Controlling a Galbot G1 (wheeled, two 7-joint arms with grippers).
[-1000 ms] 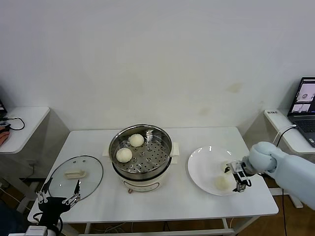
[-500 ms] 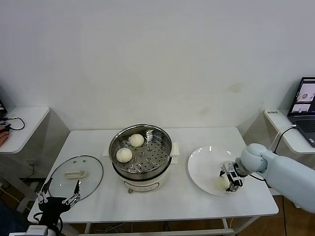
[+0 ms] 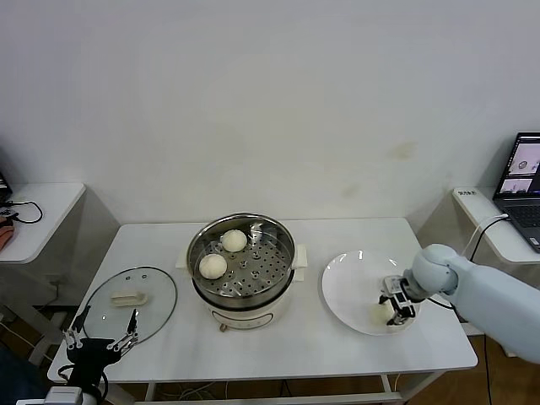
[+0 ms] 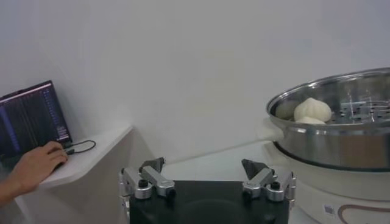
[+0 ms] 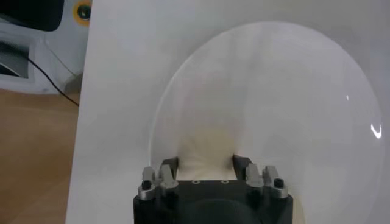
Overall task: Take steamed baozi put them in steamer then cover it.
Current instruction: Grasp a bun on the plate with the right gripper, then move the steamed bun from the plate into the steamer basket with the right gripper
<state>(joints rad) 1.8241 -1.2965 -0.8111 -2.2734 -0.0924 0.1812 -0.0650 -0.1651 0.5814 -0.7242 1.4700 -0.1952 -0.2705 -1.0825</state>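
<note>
White table (image 3: 169,333), right gripper (image 3: 393,307) jaws closing on plate's (image 3: 346,291) baozi (image 3: 381,313).

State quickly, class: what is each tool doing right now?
Left tool: open, empty, parked by the round clear glass lid.
Right tool: closing on a small round off-white bun on the flat white plate.

Head cam sat high, looked forward and down, took in the whole table (image 3: 321,350) plus the back wall. Left wrist cam sat low off the table's left edge, faced level across it over its own gripper (image 4: 207,181), with the steamer (image 4: 341,122) close by; the steamer was shared with the head view (image 3: 242,261). Right wrist cam looked steeply down, very near the plate (image 5: 292,109) by the table's right edge; the plate also showed in the head view (image 3: 342,291).
</note>
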